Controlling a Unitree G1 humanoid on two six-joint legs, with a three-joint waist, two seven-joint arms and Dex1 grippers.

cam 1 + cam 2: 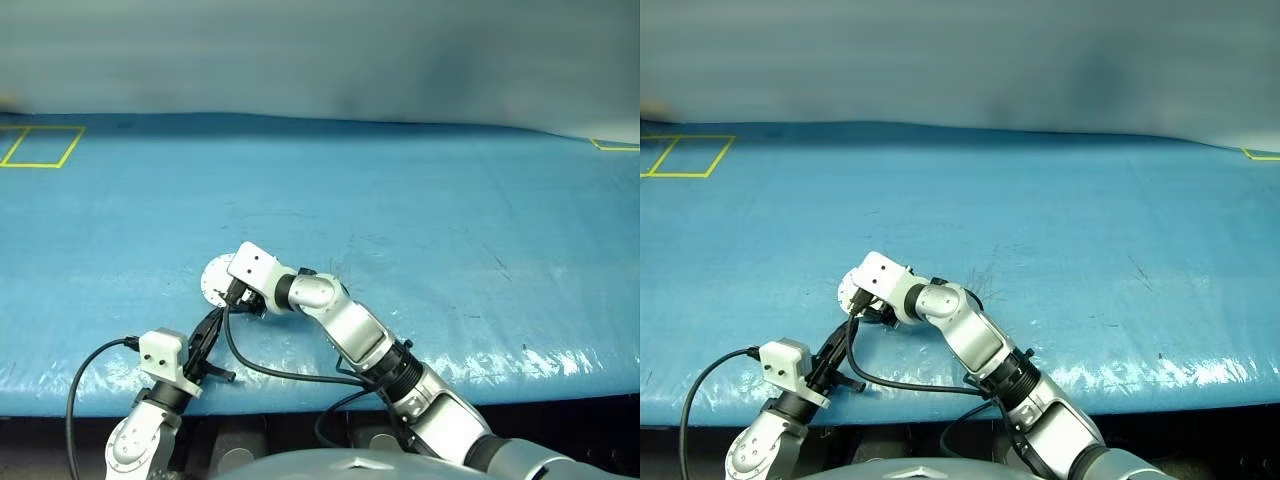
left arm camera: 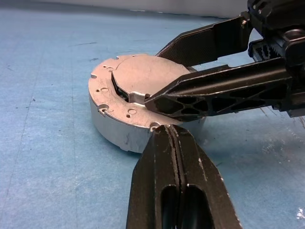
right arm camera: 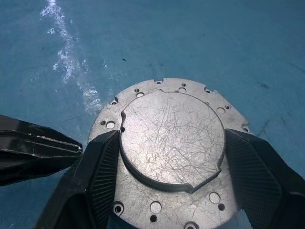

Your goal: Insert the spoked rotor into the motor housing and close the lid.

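The lid [image 3: 171,143] lies closed between the right tool's [image 3: 167,191] spread fingers; left tool [image 2: 174,138] shut, empty, beside the motor housing [image 2: 114,129].

Even, fairly bright light falls from overhead. The crinkled blue plastic-covered tabletop [image 1: 420,210] gives white glare along its near edge and in streaks in the right wrist view. The scratched round grey metal lid [image 3: 171,138] shines softly. Shadows are faint and short. The far background is hazy; the nearest black fingers [image 2: 178,191] are slightly soft.
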